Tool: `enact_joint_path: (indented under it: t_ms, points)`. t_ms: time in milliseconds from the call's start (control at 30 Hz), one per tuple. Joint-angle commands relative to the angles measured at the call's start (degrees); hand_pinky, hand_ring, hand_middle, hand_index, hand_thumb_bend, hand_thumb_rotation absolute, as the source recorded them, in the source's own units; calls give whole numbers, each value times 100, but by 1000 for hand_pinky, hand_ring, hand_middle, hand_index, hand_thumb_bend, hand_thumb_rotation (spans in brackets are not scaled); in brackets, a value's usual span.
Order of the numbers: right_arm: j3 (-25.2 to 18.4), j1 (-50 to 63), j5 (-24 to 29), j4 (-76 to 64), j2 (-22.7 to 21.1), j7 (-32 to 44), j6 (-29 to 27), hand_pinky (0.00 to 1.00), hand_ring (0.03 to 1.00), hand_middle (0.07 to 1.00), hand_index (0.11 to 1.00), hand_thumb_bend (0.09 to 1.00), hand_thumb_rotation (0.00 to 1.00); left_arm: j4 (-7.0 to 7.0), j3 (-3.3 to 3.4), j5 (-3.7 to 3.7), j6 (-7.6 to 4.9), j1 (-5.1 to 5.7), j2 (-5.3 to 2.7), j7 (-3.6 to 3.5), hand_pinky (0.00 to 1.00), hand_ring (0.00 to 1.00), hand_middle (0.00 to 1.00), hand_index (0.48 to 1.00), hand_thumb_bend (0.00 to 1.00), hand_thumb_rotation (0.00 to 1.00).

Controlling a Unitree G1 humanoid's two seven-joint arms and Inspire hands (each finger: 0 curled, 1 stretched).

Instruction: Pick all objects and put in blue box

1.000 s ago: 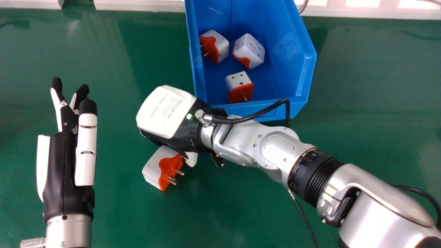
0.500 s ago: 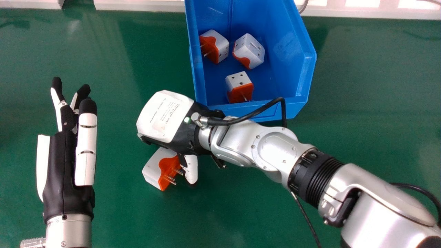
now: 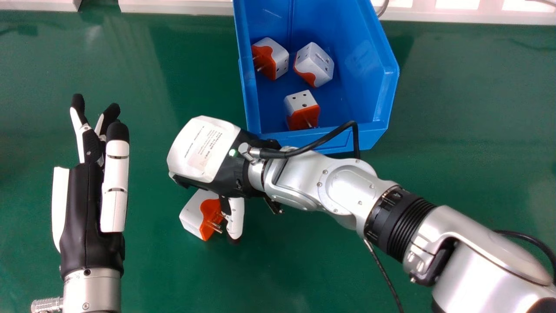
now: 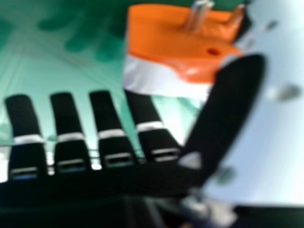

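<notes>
Nearest, the left forearm (image 3: 92, 289) is cut off by the head view's bottom edge, and the right arm (image 3: 478, 265) by its bottom right corner. The left hand (image 3: 82, 213) is released, its fingers loosely straight, above the green surface (image 3: 469, 130).

One loose plug (image 3: 191, 217) is on the surface, between the left hand and the right arm. The right hand (image 3: 202, 150) is over its far side and hides part of it; the thumb (image 3: 236, 217) partly covers the prongs. In the right hand view the fingers (image 4: 105, 111) are straight, so this hand is released too, with its thumb across part of the plug. I can't tell whether hand and plug touch. That view is blurred, and the ends of the prongs are hard to make out.

Past the right wrist, where a black cable (image 3: 321, 140) loops, is the one blue box (image 3: 388, 87), its far end cut off by the head view's top edge. Three plugs are inside: one near the front (image 3: 300, 102), two farther back (image 3: 280, 56) (image 3: 320, 63). The back left one is up against the box wall. That makes four plugs in all.
</notes>
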Motion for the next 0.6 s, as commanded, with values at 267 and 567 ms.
enact_joint_path:
  t_ms: [267, 567]
  points:
    - [-157, 49, 226, -56, 188, -222, -9, 540, 651, 695, 640, 775, 283, -149, -12, 23, -87, 26, -26, 55, 976, 971, 970, 968, 456, 1000]
    - [91, -104, -50, 340, 63, -941, -424, 217, 391, 459, 515, 518, 2, -212, -26, 108, -28, 54, -65, 127, 973, 969, 965, 962, 455, 1000]
